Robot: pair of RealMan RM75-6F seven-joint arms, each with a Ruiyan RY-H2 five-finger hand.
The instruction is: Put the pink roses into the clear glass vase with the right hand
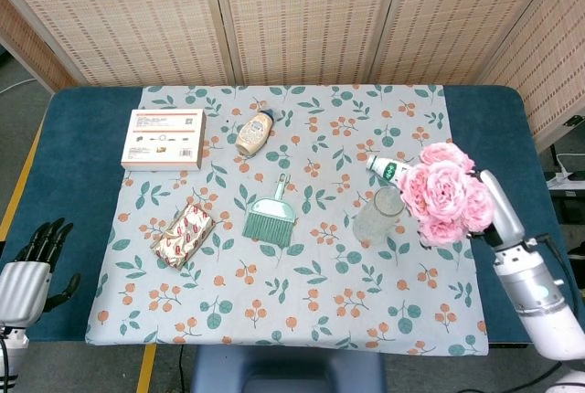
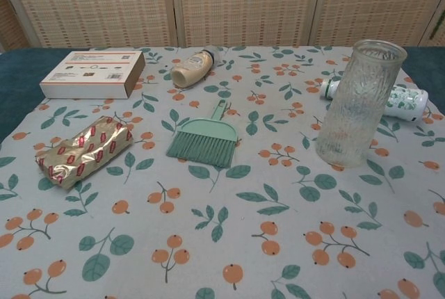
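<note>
Head view has the right hand gripping the roses beside the vase near the tablecloth's right edge; next, stems down into its mouth.

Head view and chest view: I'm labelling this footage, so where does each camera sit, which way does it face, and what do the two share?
Head view: sits high, looks steeply down on the whole table; shows the left hand at the lower left and the right hand holding the pink roses beside the clear glass vase.
Chest view: sits low at the near table edge, faces forward across the cloth toward the screen; no part of the robot shows.
Shared: vase, green brush, box, gold packet, both bottles.
</note>
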